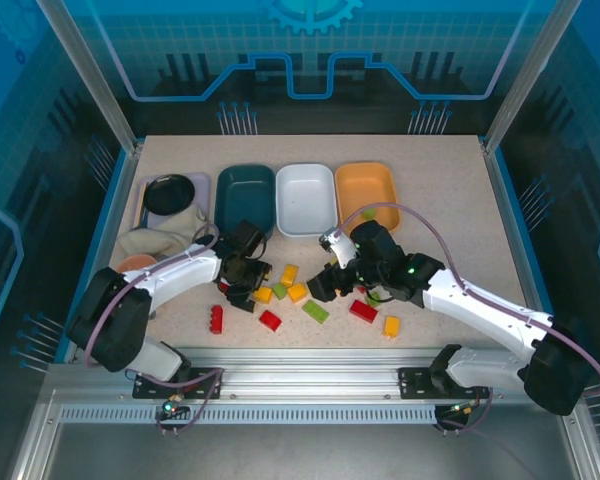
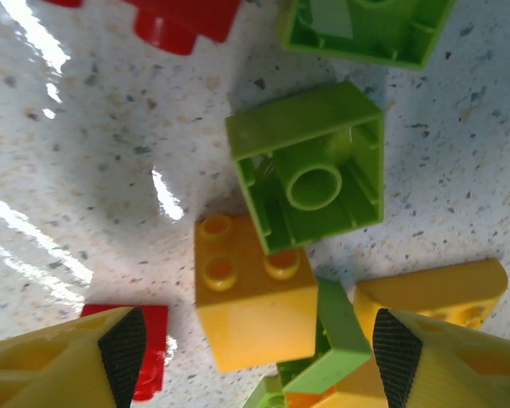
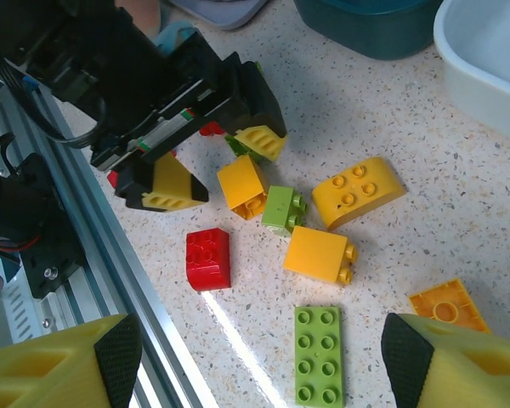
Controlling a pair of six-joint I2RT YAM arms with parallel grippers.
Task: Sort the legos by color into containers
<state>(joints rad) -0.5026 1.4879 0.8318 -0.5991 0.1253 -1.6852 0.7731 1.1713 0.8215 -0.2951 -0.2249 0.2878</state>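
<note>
The left gripper (image 2: 259,357) hangs spread just above the loose legos (image 1: 298,292) in the middle of the tabletop (image 1: 450,200), toward its near edge. It holds nothing: its pads (image 2: 123,348) stand to either side of a yellow brick (image 2: 251,302) without touching it. That brick lies straight ahead between the jaws, studded end away from the wrist, so we judge that the next move needs only a short descent and a squeeze across its smooth sides. The crowding matters (this is where a pinch could go wrong). A green brick (image 2: 310,166), tipped so its hollow underside shows, touches the yellow one's far corner, and a curved yellow brick (image 2: 433,293) sits just beside the right-hand pad. The right gripper (image 3: 262,361) is likewise spread and empty, poised over a flat green plate (image 3: 319,353) closer to the near edge. The dark teal tray (image 1: 245,195), white tray (image 1: 307,197) and orange tray (image 1: 367,190) line up toward the far edge. The left arm is clearly the nearer one to the yellow brick.
</note>
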